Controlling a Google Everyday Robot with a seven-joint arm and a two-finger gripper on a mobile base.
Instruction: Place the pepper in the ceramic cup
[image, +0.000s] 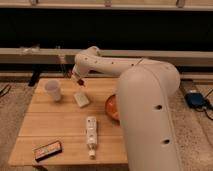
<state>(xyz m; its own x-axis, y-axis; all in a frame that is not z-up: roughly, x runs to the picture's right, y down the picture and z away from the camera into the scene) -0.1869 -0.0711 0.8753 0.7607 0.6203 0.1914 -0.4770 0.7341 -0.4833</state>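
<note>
My gripper (78, 81) hangs above the wooden table (55, 122), at the end of the white arm that reaches in from the right. It is shut on the pepper (80, 83), a small dark-red piece showing at the fingertips. The ceramic cup (53, 90), plain white, stands upright on the table's far left part. The gripper is to the right of the cup and slightly higher, with a short gap between them.
An orange bowl (111, 106) sits at the table's right side, partly hidden by the arm. A small white packet (81, 99) lies just below the gripper. A white bottle (90, 132) lies near the front, and a dark bar (47, 149) at the front left corner.
</note>
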